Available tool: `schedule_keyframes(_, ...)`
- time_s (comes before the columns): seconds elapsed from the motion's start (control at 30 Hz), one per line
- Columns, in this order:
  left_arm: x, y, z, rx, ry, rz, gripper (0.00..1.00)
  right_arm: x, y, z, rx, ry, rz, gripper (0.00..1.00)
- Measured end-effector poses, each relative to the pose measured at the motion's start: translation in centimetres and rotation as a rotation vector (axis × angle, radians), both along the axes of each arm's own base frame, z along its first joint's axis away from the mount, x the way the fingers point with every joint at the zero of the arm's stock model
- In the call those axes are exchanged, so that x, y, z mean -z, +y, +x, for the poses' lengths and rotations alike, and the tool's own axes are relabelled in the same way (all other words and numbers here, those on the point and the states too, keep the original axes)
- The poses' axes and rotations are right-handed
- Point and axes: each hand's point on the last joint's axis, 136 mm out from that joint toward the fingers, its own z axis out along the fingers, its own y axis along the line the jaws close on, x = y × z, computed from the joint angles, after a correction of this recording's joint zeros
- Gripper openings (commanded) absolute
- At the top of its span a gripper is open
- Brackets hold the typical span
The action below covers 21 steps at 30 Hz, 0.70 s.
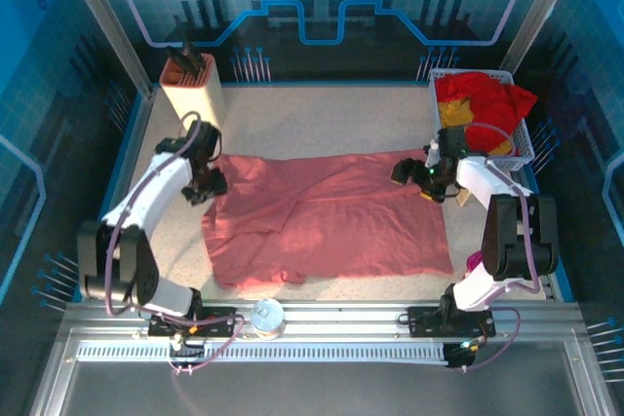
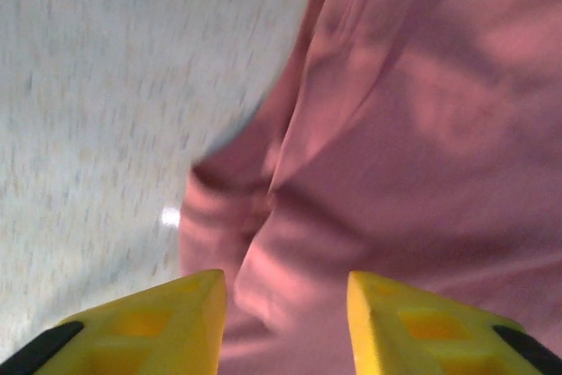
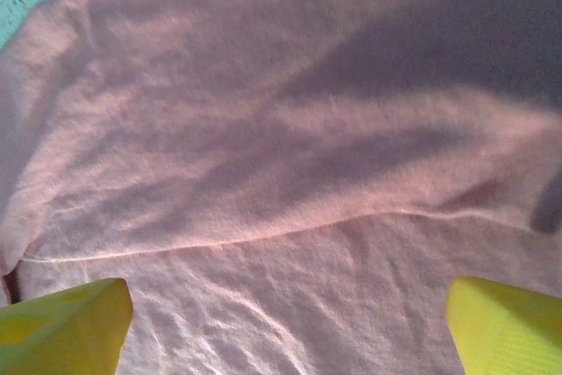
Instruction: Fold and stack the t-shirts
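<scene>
The left gripper (image 1: 205, 187), jaws parted a little and empty, hangs over the left edge of the salmon-pink t-shirt (image 1: 331, 226) spread on the bench (image 1: 292, 119). The right gripper (image 1: 408, 170), jaws spread wide, hangs above its far right corner.

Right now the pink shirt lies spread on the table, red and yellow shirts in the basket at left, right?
No: the top view shows the basket, with red shirt and yellow shirt, at far right. The pink shirt is spread on the table.
</scene>
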Motion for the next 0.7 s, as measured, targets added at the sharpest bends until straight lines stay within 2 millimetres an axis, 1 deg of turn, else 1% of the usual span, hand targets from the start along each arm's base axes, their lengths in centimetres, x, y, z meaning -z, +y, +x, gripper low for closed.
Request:
schedule_keyframes(0.07,0.0,0.2,3.2,0.021,-0.033,0.025,0.34,-1.1,-0.5,1.1,0.003,-0.033,-0.050,0.93)
schedule_keyframes(0.13,0.7,0.6,6.1,0.027,-0.052,0.037,0.30,-2.1,-1.1,2.0,0.011,-0.060,-0.098,0.91)
schedule_keyframes(0.2,1.7,1.1,8.2,0.025,-0.049,0.039,0.28,-3.1,-1.8,3.0,0.021,-0.085,-0.144,0.88)
schedule_keyframes(0.27,3.1,1.9,10.3,0.022,-0.039,0.045,0.28,-3.9,-2.3,4.2,0.028,-0.112,-0.186,0.85)
schedule_keyframes(0.37,4.5,2.5,12.1,0.028,-0.025,0.051,0.28,-4.4,-2.3,5.8,0.024,-0.131,-0.229,0.80)
schedule_keyframes(0.43,4.9,2.6,13.1,0.036,-0.028,0.055,0.28,-4.2,-2.1,7.0,0.013,-0.130,-0.253,0.77)
schedule_keyframes(0.5,4.9,2.5,13.8,0.048,-0.033,0.057,0.28,-3.5,-1.8,8.2,0.000,-0.118,-0.269,0.75)
schedule_keyframes(0.57,4.9,2.5,14.5,0.056,-0.048,0.060,0.27,-2.4,-1.6,9.2,-0.013,-0.095,-0.288,0.75)
schedule_keyframes(0.63,5.0,2.6,15.1,0.060,-0.057,0.061,0.27,-1.3,-1.7,9.8,-0.021,-0.069,-0.310,0.74)
schedule_keyframes(0.7,5.3,2.6,15.5,0.067,-0.056,0.063,0.27,-0.2,-1.8,10.0,-0.029,-0.039,-0.330,0.74)
